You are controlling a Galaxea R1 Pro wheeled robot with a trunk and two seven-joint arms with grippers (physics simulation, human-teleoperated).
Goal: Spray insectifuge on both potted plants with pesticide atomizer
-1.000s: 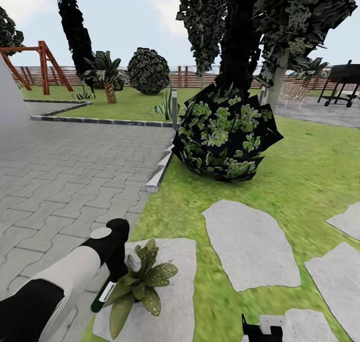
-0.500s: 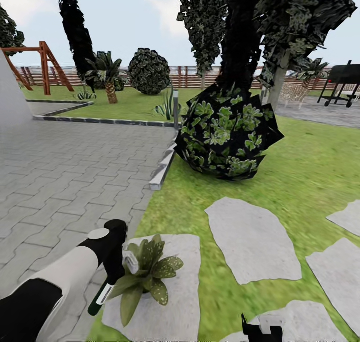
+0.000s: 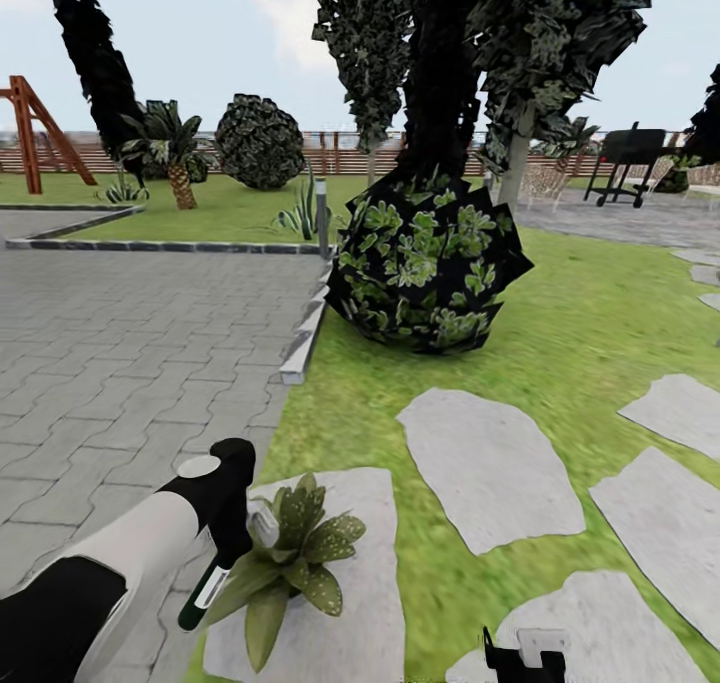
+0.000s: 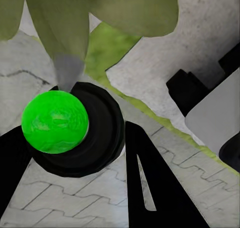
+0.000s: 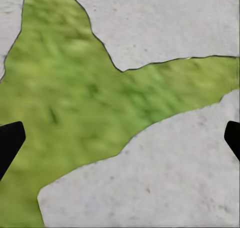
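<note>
My left gripper point(image 3: 228, 548) is shut on the pesticide atomizer point(image 3: 207, 591), a slim dark green body with a white label and a pale nozzle tip point(image 3: 263, 529). The nozzle points at a potted plant point(image 3: 290, 563), a low rosette on a grey stepping stone point(image 3: 350, 613). Whitish insectifuge specks point(image 3: 332, 541) dot its right-hand leaves. In the left wrist view the atomizer's bright green end point(image 4: 55, 120) sits between my black fingers point(image 4: 150, 188), with broad leaves point(image 4: 75, 18) just beyond. My right gripper point(image 3: 525, 658) hangs open over grass and stones, fingertips point(image 5: 9, 143) wide apart. The second potted plant is out of view.
A big dark-leaved bush point(image 3: 420, 263) stands ahead under dark trees. Grey paving point(image 3: 120, 363) with a kerb point(image 3: 300, 343) lies to the left. More stepping stones point(image 3: 490, 463) cross the lawn to the right. A barbecue point(image 3: 628, 158) and the brown fence point(image 3: 340, 153) stand far back.
The head view has turned to the right, so the whole scene has slid left. My left arm keeps the atomizer beside the plant; the right gripper has not moved.
</note>
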